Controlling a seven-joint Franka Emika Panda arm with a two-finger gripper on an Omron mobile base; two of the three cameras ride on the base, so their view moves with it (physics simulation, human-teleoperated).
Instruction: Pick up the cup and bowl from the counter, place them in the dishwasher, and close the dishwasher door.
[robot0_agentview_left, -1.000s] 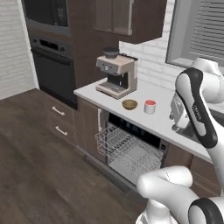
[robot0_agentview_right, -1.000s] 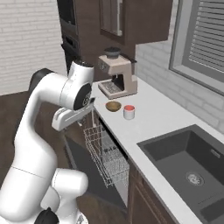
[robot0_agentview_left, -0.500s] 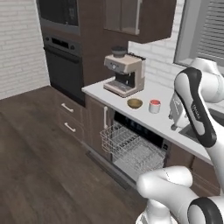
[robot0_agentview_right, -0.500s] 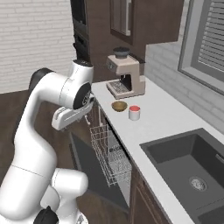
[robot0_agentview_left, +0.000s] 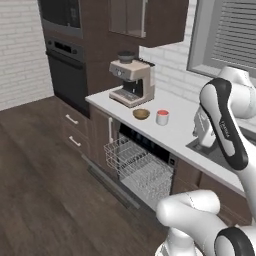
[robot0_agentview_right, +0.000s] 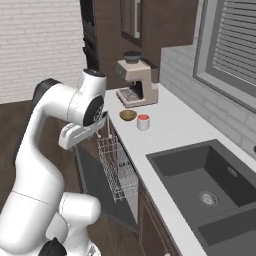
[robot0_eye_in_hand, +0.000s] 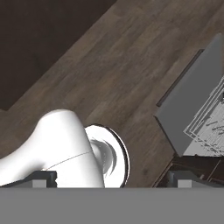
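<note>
Pointing down at the wood floor (robot0_eye_in_hand: 109, 78), the gripper (robot0_eye_in_hand: 109, 178) has its jaws spread wide with nothing between them. Below it, the dishwasher door (robot0_eye_in_hand: 190, 105) lies open and flat, the wire rack (robot0_agentview_left: 137, 162) pulled out over it. On the counter (robot0_agentview_right: 170, 135), the bowl (robot0_agentview_left: 141, 114) and cup (robot0_agentview_left: 162, 117) stand upright side by side, just right of the coffee machine (robot0_agentview_left: 132, 82).

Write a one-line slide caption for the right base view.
Cup and bowl wait on the counter above the open dishwasher.
</note>
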